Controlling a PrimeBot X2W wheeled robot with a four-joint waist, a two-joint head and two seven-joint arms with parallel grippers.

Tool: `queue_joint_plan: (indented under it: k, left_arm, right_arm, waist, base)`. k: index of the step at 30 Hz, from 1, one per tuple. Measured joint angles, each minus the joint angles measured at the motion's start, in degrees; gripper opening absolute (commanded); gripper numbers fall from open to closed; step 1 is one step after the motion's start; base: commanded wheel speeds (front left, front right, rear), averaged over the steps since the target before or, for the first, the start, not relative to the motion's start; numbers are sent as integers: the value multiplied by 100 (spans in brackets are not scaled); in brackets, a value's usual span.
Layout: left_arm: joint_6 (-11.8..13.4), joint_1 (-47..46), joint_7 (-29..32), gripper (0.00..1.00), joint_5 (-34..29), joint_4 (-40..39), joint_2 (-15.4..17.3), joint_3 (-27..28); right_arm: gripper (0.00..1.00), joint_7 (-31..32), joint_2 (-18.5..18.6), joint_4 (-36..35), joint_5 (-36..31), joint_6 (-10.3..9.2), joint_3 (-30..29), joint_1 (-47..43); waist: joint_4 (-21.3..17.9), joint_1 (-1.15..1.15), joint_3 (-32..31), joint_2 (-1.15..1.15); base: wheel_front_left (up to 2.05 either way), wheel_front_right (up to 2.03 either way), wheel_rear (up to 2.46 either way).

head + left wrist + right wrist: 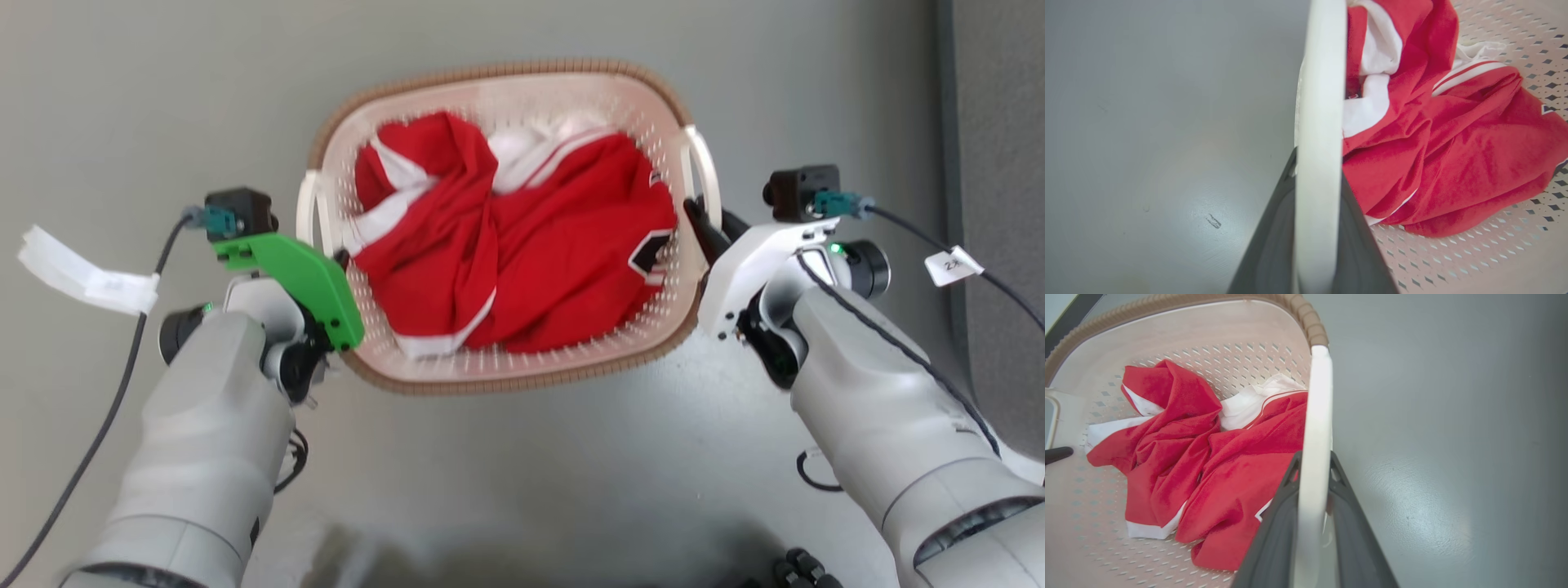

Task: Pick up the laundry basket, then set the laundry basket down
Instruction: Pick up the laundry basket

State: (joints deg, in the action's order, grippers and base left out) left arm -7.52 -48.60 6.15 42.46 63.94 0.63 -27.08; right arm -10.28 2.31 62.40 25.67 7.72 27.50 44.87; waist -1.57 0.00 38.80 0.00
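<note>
The laundry basket [490, 75], cream and perforated with a brown rim, sits in the middle of the head view over a grey floor. Red and white clothes [522, 245] lie inside it. My left gripper [339, 261] is at the basket's left loop handle [306, 208], partly hidden under a green plate. In the left wrist view both dark fingers of that gripper [1316, 163] clamp the white handle [1321, 81]. My right gripper [706, 229] is shut on the right loop handle [704, 163]; its fingers [1312, 457] pinch that handle [1318, 396]. I cannot tell whether the basket touches the floor.
Smooth grey floor [522, 457] surrounds the basket. A darker strip [996, 163] runs along the right edge. Cables with white tags [82, 273] hang off both wrists. Small dark parts [804, 567] show at the bottom right.
</note>
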Motion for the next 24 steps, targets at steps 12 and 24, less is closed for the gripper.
queue_joint_plan:
  k: [12,24]
  left_arm:
    - [5,460,427,0,389,111,11,-79]
    - [7,683,751,0,672,208,33,-100]
  right_arm:
    - [0,586,9,-24,723,-1,423,-467]
    - [0,1145,23,-71,1279,-1,620,-697]
  waist:
    - [28,0,-864,0]
    - [38,0,-1688,0]
  base:
    - [0,0,0]
    - [0,0,0]
